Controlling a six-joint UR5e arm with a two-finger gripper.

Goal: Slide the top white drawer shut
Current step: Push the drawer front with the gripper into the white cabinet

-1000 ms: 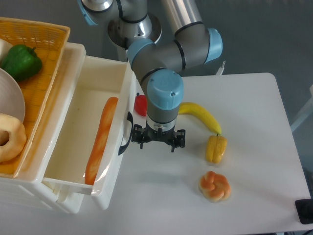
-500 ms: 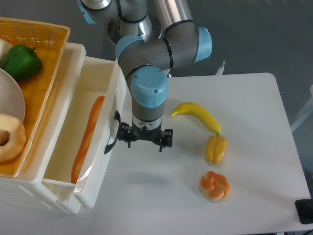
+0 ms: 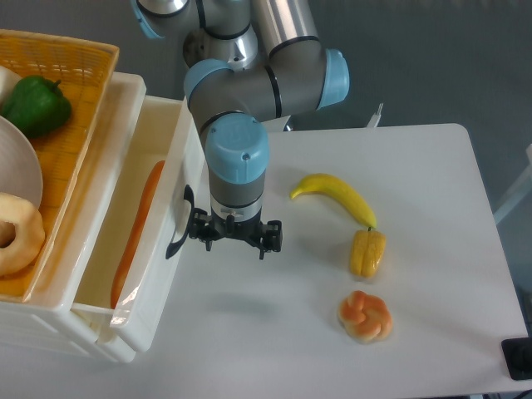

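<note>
Top white drawer (image 3: 170,274) pushed further left into cabinet than before, glossy plastic, still part open, orange baguette (image 3: 137,233) inside. Fingers (image 3: 234,238) spread open, against black arched handle (image 3: 177,235). Curved yellow banana (image 3: 337,195) on counter (image 3: 432,249).

Lab: robot arm (image 3: 249,75), toy food on white table (image 3: 432,274)

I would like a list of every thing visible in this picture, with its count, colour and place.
glossy white plastic top drawer: one, white, left, partly open
black arched handle: one, black, on the drawer front
long orange bread stick: one, orange, inside the drawer
orange woven basket: one, orange, upper left
green bell pepper: one, green, in the basket
pale ring doughnut: one, beige, in the basket
yellow banana: one, yellow, table centre
yellow bell pepper: one, yellow, below the banana
orange twisted bun: one, orange, lower right
white table: one, white
gripper: one, black, beside the handle
</note>
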